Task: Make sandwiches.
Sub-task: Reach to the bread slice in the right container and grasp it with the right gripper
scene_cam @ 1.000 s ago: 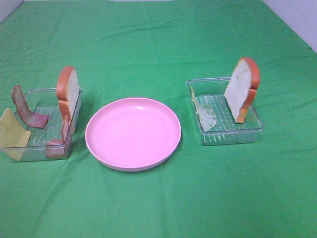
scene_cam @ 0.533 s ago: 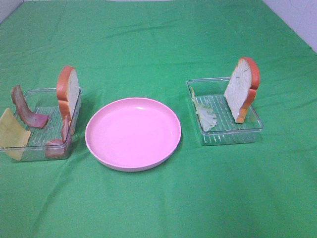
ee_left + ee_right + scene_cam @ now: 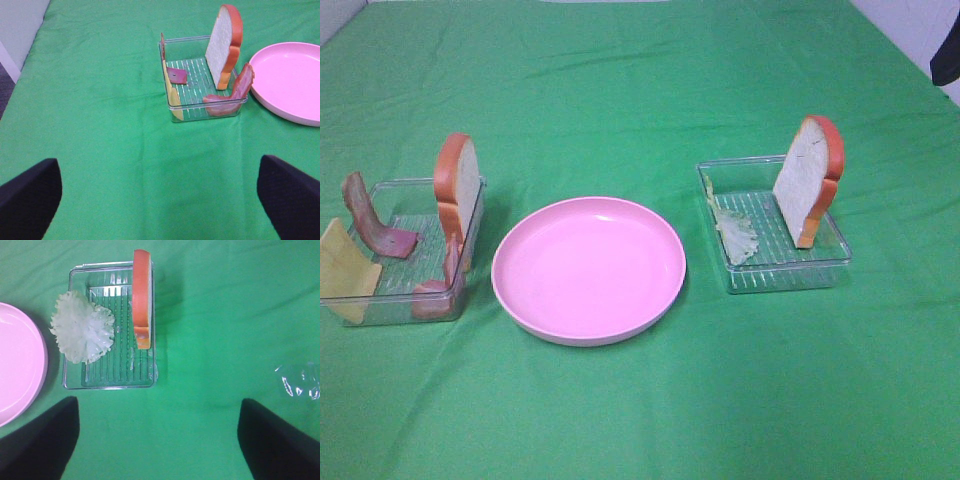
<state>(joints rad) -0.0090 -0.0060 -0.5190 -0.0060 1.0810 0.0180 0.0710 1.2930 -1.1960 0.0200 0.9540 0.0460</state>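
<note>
The sandwich parts sit unstacked on the green tabletop (image 3: 620,90). At the plate's (image 3: 588,270) 9 o'clock, the left tray (image 3: 390,305) holds the upright left bread (image 3: 458,185), bacon (image 3: 375,225) and leaning cheese (image 3: 342,265). At its 3 o'clock, the right tray (image 3: 785,275) holds the upright right bread (image 3: 808,180), with lettuce (image 3: 738,232) at that slice's 9 o'clock. The left fingers (image 3: 30,195) and right fingers (image 3: 40,440) are spread wide, released and grasping nothing, each pair hanging over green cloth short of its own tray.
</note>
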